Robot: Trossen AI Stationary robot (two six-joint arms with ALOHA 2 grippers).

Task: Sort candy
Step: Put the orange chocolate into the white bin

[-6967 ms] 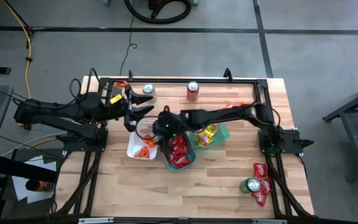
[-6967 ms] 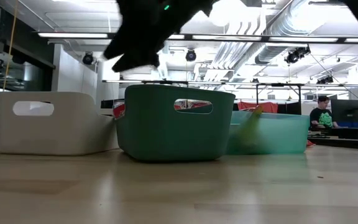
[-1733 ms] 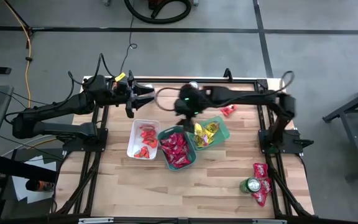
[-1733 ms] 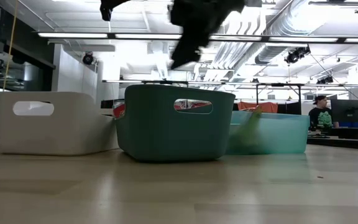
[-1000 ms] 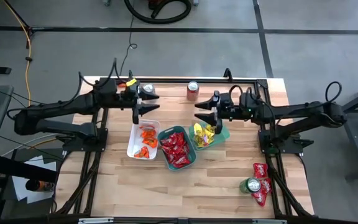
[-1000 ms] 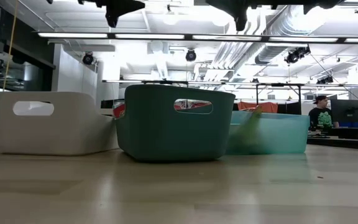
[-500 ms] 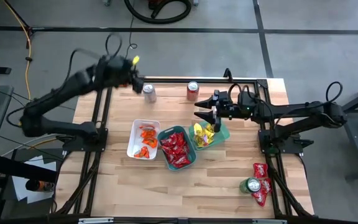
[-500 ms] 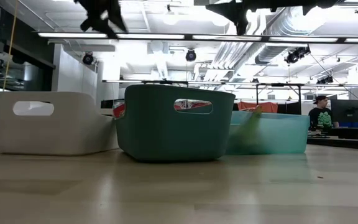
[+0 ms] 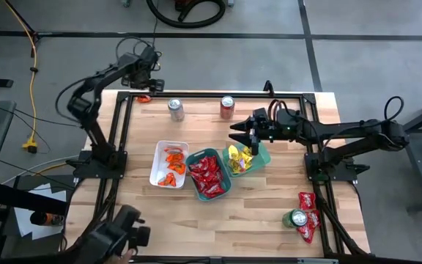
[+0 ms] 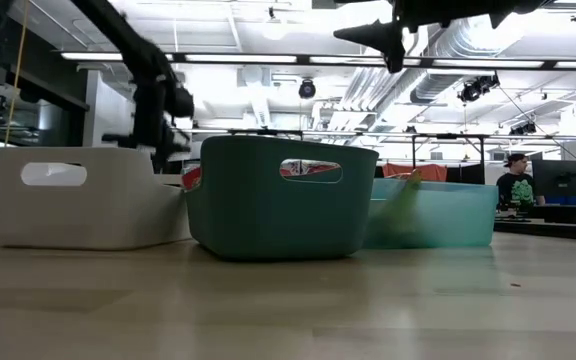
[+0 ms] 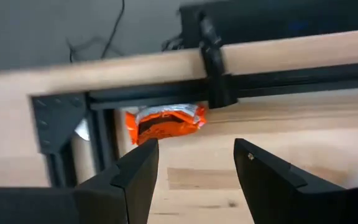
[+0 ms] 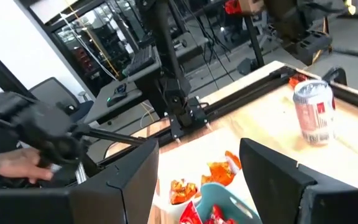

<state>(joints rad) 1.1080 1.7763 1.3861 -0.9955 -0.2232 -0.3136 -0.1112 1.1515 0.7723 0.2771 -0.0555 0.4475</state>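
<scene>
Table: a wooden table (image 9: 269, 220) with three trays in the middle.
Near edge: red candy (image 9: 308, 217) lies loose by a green can (image 9: 296, 218), with lots of bare wood around.
Middle: the right gripper (image 9: 234, 130) stays over the yellow tray (image 9: 264, 155), part open, holding nothing.
Far corner: the left gripper (image 11: 194, 165) has swung away from the white tray (image 9: 157, 170) to the far left corner. It is open and empty above one orange candy (image 11: 166, 121) tucked under the black frame rail (image 11: 278, 87).
Meaning: that candy looks like the next pick, and the rail leaves little room.
</scene>
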